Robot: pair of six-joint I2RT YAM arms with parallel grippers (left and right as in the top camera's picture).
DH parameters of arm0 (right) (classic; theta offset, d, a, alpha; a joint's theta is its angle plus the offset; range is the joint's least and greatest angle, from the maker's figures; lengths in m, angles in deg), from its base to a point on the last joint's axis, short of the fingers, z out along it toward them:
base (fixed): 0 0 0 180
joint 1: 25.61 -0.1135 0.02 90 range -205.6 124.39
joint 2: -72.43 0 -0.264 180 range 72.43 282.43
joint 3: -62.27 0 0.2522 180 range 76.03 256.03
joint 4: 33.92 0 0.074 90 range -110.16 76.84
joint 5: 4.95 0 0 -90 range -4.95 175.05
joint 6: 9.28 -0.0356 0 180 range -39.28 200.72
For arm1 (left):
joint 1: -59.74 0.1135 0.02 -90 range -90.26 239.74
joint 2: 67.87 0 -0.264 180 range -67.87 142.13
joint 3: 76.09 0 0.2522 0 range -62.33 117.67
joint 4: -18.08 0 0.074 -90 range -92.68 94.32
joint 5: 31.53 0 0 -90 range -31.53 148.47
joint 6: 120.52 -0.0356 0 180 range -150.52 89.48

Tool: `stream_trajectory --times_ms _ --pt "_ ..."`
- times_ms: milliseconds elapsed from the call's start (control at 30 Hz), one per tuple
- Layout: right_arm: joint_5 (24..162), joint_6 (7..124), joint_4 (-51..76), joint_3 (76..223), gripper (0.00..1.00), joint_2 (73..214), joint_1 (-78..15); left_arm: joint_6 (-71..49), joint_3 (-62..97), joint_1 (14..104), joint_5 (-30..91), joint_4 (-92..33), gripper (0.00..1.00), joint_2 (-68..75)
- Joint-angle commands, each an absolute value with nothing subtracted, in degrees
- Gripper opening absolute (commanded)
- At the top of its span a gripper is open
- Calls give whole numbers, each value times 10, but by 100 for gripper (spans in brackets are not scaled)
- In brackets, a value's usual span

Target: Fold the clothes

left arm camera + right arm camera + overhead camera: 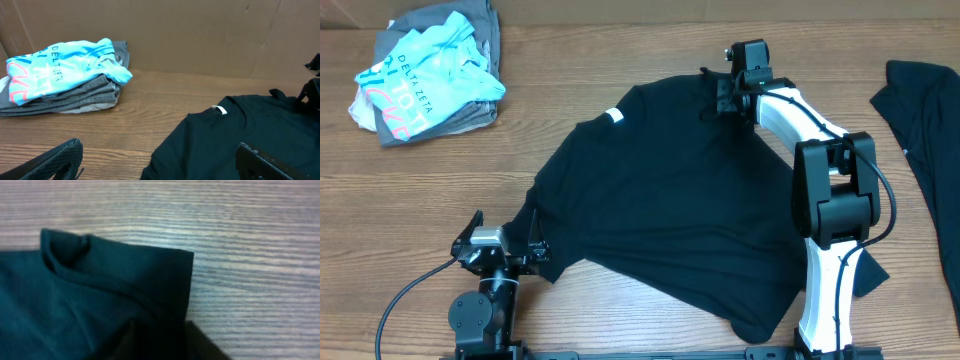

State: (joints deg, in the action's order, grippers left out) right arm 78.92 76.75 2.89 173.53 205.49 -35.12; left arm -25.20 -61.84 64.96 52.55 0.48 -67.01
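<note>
A black short-sleeved T-shirt (670, 210) lies spread across the middle of the table, its small white tag (612, 117) near the far left shoulder. My right gripper (720, 98) reaches over the shirt's far edge. In the right wrist view a hemmed sleeve of the T-shirt (100, 290) runs down into my right gripper (165, 347), where dark cloth and a dark finger (210, 347) merge, so the jaw gap is unreadable. My left gripper (505, 238) stands open at the shirt's near left corner. In the left wrist view the left gripper (159, 148) is wide apart above the T-shirt (240, 130) and wood.
A pile of clothes (430, 70) topped by a turquoise printed shirt sits at the far left corner, also seen as the pile (60, 75) in the left wrist view. Another black garment (925, 130) lies at the right edge. A cardboard wall (200, 35) backs the table.
</note>
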Motion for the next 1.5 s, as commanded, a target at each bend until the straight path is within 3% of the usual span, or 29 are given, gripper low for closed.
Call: stream_trajectory --times_ms 0,133,433,733,833,900,1067,1200,1267,1333,1467 --pt "796 760 24 1740 20 2060 -354 -267 -621 645 529 3 100 -676" --pt "795 758 23 1740 4 2060 -354 -267 -621 645 529 3 100 -676" --pt "705 681 15 1744 4 2042 -353 -267 -621 645 529 3 100 -676" --pt "531 539 58 1752 4 2025 -349 -267 -621 645 529 3 100 -676" --pt "521 509 66 1752 20 2024 -347 -267 -621 645 529 3 100 -676" --pt "523 506 66 1752 36 2022 -346 -267 -621 645 529 3 100 -676" --pt "523 488 111 1774 50 2015 -346 -267 -621 645 529 3 100 -676" --pt "539 451 169 1803 53 1989 -346 -267 -621 645 529 3 100 -676" --pt "569 448 190 1812 65 1968 -346 -267 -621 645 529 3 100 -676" --pt "609 449 205 1816 91 1940 -346 -267 -621 645 529 3 100 -676" --pt "679 449 242 1816 96 1868 -346 -267 -621 645 529 3 100 -676"
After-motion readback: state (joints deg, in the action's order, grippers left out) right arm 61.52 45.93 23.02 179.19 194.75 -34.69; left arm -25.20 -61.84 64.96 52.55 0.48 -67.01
